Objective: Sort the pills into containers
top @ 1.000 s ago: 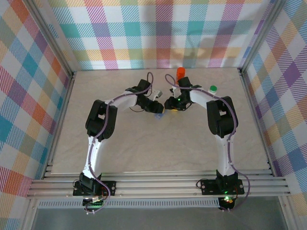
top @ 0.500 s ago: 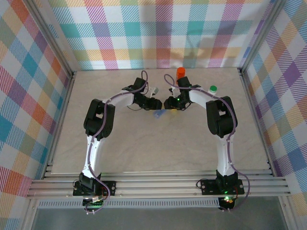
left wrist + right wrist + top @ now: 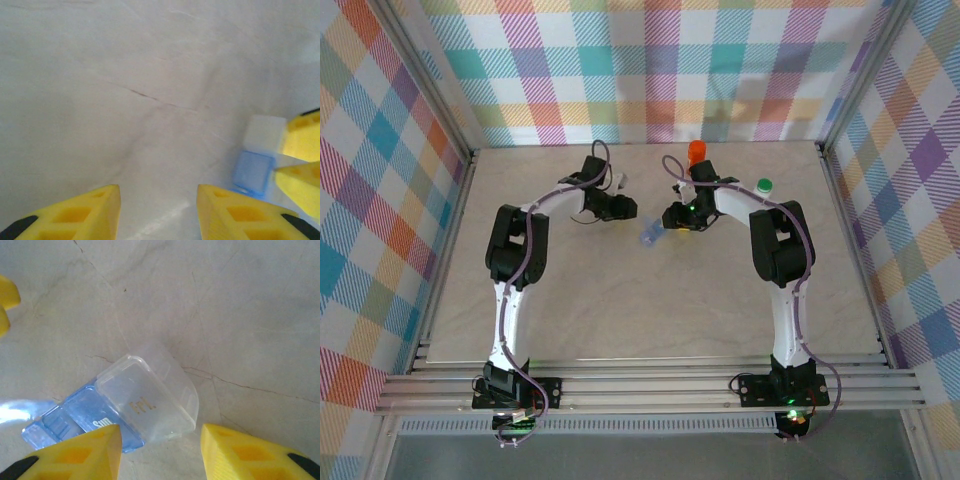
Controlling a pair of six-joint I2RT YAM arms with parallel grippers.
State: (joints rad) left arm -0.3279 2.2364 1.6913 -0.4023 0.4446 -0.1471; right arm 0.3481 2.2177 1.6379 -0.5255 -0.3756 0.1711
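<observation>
The flat blue box [image 3: 648,236] lies on the table between my two grippers. In the right wrist view the blue box [image 3: 82,412] has one clear lidded compartment [image 3: 145,400] marked "Fri" and a blue one marked "Sun". My right gripper [image 3: 161,432] is open just behind the box's near corner, nothing pinched. My left gripper [image 3: 159,192] is open over bare table, with the blue box [image 3: 254,172] ahead to its right. The orange bottle [image 3: 697,152] and the green-capped bottle [image 3: 763,186] stand at the back. The pills are out of view.
The checkered back wall and side walls enclose the marbled table [image 3: 620,300]. In the top view the left gripper [image 3: 625,208] and right gripper [image 3: 670,218] sit close together near the back. The right gripper's yellow fingers [image 3: 302,150] show at the left wrist view's right edge.
My left arm has swung left and back, away from the blue box, and its jaws have parted slightly. The right arm and the box have barely moved.
</observation>
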